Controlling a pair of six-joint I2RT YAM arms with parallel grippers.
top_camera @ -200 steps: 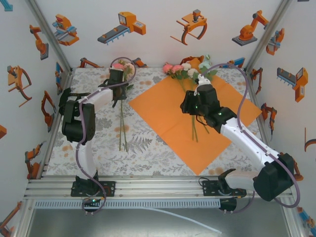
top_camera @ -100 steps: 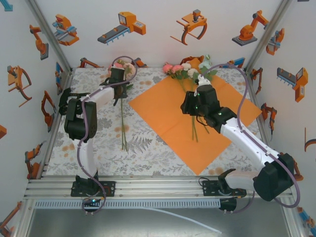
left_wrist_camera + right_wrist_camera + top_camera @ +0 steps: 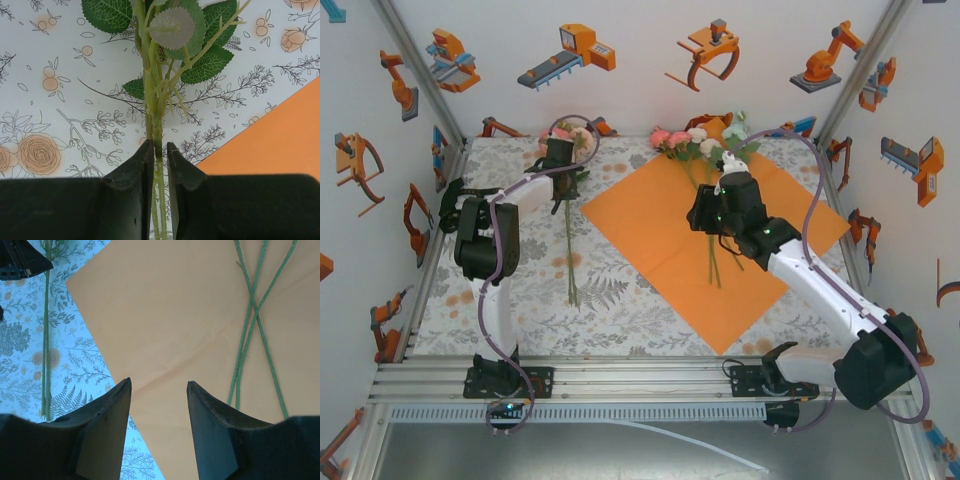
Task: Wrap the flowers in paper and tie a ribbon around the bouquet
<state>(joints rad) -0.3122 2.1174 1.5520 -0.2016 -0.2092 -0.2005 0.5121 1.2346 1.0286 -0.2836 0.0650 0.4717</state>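
Observation:
One bunch of flowers (image 3: 566,136) lies on the tablecloth at the back left, its stems (image 3: 156,115) running toward me. My left gripper (image 3: 560,186) (image 3: 160,146) straddles those stems just below the leaves. Its jaws are narrow, the left finger against the stems and a slim gap at the right finger. More flowers (image 3: 698,143) lie on the orange paper (image 3: 650,220), with crossed stems (image 3: 250,330). My right gripper (image 3: 712,222) (image 3: 159,382) hovers open over the paper (image 3: 175,315) with nothing between its fingers. The ribbon is out of view.
The paper's left corner (image 3: 280,140) lies just right of the left gripper. Enclosure walls with printed robot pictures stand close on three sides. An aluminium rail (image 3: 620,375) carrying both arm bases runs along the near edge. Purple-grey cables loop over both arms.
The left gripper's jaws have narrowed around the flower stems, and the left arm's elbow has shifted a little. The right arm has hardly moved.

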